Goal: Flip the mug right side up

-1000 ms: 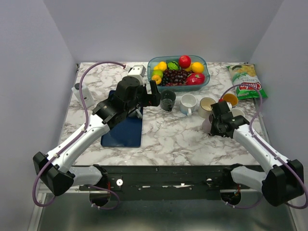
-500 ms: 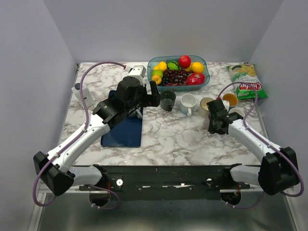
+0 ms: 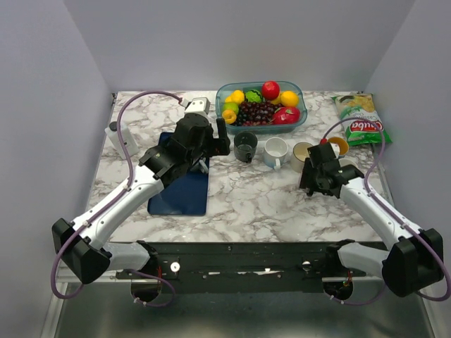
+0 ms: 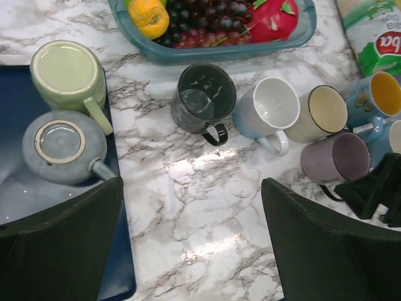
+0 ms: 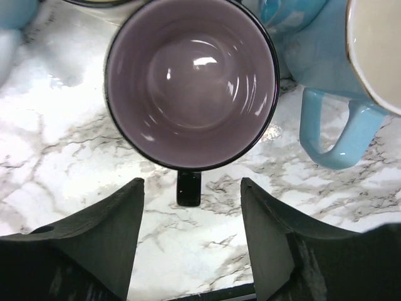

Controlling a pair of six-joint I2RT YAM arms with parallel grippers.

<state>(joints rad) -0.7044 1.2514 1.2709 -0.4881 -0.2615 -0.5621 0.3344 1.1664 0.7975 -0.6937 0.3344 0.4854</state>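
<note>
Purple mug (image 5: pixel 191 81): upright on counter (image 5: pixel 62 157), mouth up, handle toward right tool (image 5: pixel 191 188).
Right tool: parted, either side of handle, no contact visible.
Left tool (image 4: pixel 191 207): spread wide, empty, above counter.
Handling: retreat straight up and back; avoid clipping handle or adjacent blue mug (image 5: pixel 326 125).

Mugs on the desk: eight.
- Inverted, two: green mug (image 4: pixel 66 72) and grey mug (image 4: pixel 59 144), upper left of the left wrist view.
- Upright, six: dark mug (image 4: pixel 203 97), white mug (image 4: pixel 269 110), cream mug (image 4: pixel 322 113), purple mug (image 4: pixel 338 160), orange-lined blue mug (image 4: pixel 379 94), and pale blue mug (image 4: pixel 395 135) at the right edge.

Blue tray (image 3: pixel 180 193): one.
Fruit bin (image 4: pixel 219 51): one.
Snack bag (image 3: pixel 359 116): one.
</note>
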